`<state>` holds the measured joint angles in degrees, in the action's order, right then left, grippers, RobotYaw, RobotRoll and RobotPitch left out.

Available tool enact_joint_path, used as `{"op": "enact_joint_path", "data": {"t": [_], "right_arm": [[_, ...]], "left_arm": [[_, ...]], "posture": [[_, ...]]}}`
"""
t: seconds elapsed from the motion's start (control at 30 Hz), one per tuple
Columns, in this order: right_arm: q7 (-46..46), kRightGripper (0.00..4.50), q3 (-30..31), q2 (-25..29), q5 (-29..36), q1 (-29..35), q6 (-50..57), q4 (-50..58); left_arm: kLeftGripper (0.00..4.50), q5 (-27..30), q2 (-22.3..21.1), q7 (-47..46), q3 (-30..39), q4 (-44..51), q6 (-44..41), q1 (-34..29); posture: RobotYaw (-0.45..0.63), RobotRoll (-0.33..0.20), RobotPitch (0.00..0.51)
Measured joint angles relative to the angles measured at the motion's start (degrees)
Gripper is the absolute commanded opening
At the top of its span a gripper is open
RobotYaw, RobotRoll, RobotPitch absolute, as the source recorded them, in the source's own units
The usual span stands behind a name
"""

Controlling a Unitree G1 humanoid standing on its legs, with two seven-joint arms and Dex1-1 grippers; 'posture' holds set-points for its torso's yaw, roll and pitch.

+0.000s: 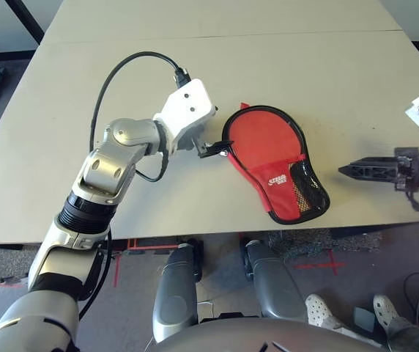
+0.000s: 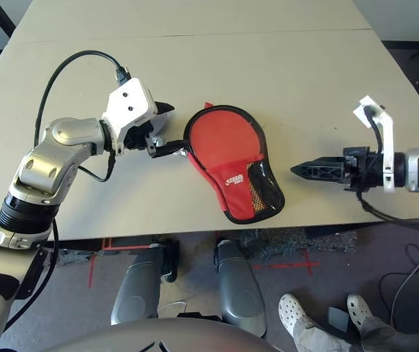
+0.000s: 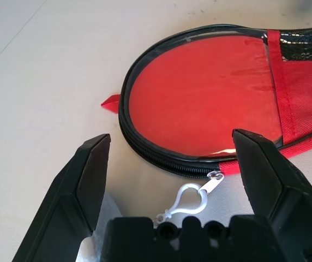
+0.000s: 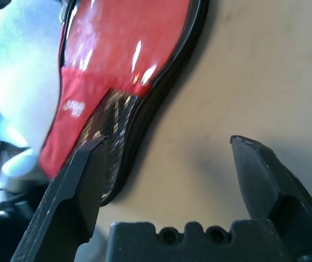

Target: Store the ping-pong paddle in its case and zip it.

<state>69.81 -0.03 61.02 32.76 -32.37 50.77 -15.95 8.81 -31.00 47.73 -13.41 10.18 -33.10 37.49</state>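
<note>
**Zip nearly home, both fingers free**

My left fingers [image 3: 167,180] spread open, zip pull [image 3: 213,182] between them. Right fingers [image 4: 172,180] open, off the case [image 1: 272,158], which lies on the counter [image 1: 327,81]. Paddle apparently inside. Pinch pull squarely, check zip fully shut.

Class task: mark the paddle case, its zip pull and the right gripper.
case [image 1: 264,143], left eye view, red round face.
zip pull [image 3: 215,181], left wrist view, silver tab.
right gripper [image 4: 167,143], right wrist view, between its fingertips.
</note>
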Motion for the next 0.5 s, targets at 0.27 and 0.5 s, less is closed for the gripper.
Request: {"op": "enact_joint_path", "data": {"t": [0.27,0.5], "right_arm": [[7.6,4.48,4.7,-12.3,-12.5,-17.7,-26.5,-23.0],[12.5,4.48,7.1,-21.8,-20.4,-23.8,-42.6,-37.3]], "left_arm": [[4.50,-0.2,-0.8,-1.6,1.7,-0.4,-0.3,0.0],[4.50,-0.6,-1.0,-3.5,2.1,-0.8,-1.8,0.0]], "posture": [[0.04,0.000,0.243],[0.07,0.000,0.249]]}}
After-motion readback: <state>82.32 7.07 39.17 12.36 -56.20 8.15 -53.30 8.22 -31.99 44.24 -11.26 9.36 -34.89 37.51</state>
